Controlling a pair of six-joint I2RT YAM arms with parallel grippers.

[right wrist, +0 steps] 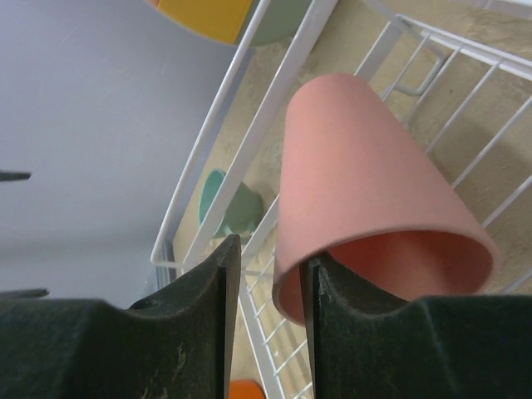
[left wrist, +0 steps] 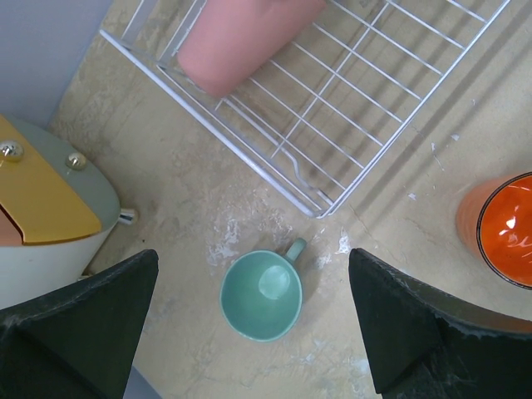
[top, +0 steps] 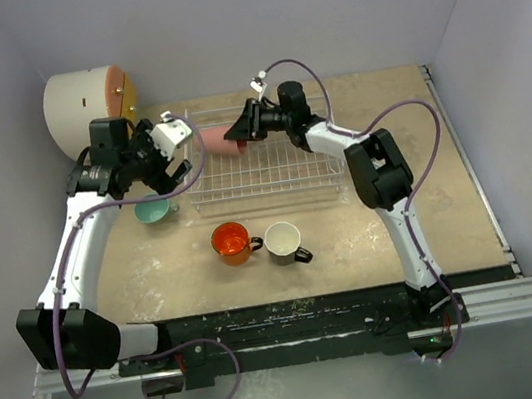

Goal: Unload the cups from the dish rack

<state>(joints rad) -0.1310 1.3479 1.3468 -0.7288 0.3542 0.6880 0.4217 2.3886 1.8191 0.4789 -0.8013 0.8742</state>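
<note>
The white wire dish rack (top: 266,197) stands mid-table. The pink tumbler (top: 223,137) lies on its side at the rack's back left corner. My right gripper (top: 242,127) straddles its rim: in the right wrist view one finger is inside the tumbler (right wrist: 366,174), the other outside, with a gap to the wall, so the gripper (right wrist: 270,266) is open. My left gripper (top: 163,173) is wide open and empty above the teal-green mug (left wrist: 260,296), which stands upright on the table left of the rack. The orange mug (top: 231,240) and the white mug with a black handle (top: 284,240) stand in front of the rack. The light blue mug is out of view.
A white drum (top: 84,107) with an orange-yellow face stands at the back left, close to my left arm. The rack's near corner (left wrist: 316,209) is just beyond the teal-green mug. The orange mug (left wrist: 499,229) is at the right edge of the left wrist view.
</note>
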